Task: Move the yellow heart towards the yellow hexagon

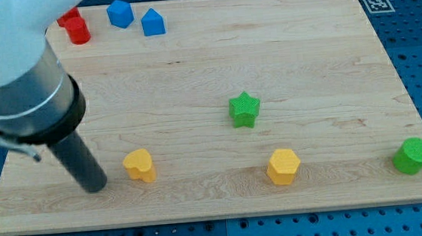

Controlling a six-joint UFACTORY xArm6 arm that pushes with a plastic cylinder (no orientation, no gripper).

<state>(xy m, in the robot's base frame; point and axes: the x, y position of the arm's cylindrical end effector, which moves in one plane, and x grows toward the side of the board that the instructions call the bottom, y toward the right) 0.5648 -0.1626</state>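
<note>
The yellow heart [139, 165] lies near the view's bottom left on the wooden board [281, 52]. The yellow hexagon [283, 165] lies to its right, near the bottom edge, well apart from it. My tip [96, 186] rests on the board just left of the yellow heart, with a small gap between them. The arm's thick body fills the view's upper left corner.
A green star [244, 109] sits above and between the two yellow blocks. A green round block [412, 155] is at the bottom right. Two red blocks [75, 25] and two blue blocks [120, 13] [153, 22] sit at the top left.
</note>
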